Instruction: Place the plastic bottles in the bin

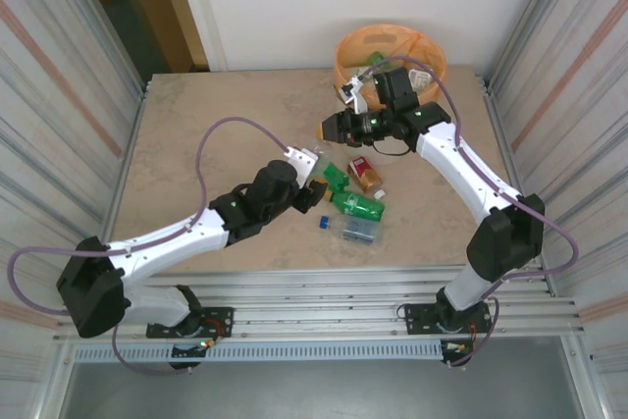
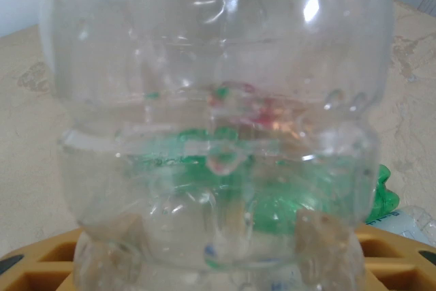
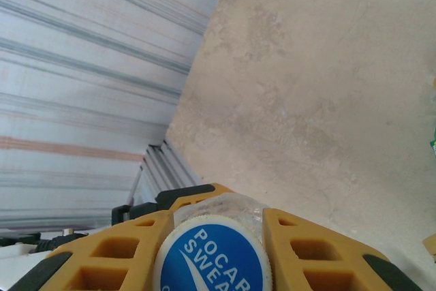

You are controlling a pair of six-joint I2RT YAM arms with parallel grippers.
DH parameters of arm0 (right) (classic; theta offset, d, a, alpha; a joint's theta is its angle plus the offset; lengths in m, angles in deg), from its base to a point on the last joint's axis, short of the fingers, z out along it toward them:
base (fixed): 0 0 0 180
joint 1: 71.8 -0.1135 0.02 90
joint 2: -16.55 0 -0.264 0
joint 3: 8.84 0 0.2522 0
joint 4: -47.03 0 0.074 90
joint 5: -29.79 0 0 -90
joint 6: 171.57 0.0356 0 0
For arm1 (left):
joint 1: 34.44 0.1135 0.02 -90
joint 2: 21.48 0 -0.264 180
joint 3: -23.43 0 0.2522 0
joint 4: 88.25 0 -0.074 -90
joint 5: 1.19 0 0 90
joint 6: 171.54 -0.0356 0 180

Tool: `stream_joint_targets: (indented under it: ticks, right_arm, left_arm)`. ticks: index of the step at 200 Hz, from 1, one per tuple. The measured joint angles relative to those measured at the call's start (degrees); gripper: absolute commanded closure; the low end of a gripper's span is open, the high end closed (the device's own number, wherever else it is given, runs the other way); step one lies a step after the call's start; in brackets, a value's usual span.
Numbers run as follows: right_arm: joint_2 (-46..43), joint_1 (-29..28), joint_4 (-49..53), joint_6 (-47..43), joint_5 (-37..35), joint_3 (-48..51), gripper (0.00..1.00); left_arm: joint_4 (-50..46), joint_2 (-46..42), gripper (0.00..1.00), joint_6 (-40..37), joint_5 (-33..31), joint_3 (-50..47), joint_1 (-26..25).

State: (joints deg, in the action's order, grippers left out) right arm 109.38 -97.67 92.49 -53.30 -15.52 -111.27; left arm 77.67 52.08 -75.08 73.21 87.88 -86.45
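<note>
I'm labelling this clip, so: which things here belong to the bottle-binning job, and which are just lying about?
Job: bin; held clear bottle in left end effector; blue-capped bottle in right end effector; green bottles; orange-brown bottle; loose clear bottle.
Bystanders: purple cables; metal rails.

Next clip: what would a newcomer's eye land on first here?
A clear crushed bottle looms large in the left wrist view, clamped in the left pincer. The right pincer holds a blue-capped bottle, with Pocari Sweat printed on the cap. From above, the orange-lined bin stands at the far edge of the table, beyond a cluster of green, brown and clear bottles mid-table.
</note>
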Motion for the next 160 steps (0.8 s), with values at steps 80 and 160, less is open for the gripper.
stream_joint_targets:
  ticks: [80,160]
  right_arm:
    - [0.7,0.26,-0.42,2.89,0.61,-0.7,1.0]
    - [0.46,5.11,-1.51,4.22,0.59,-1.07,1.0]
  left_arm:
    - [0.33,-2.64,0.01,1.29,-3.8,0.0,-0.15]
    - [3.43,-14.32,0.01,1.33,-3.8,-3.26,-0.9]
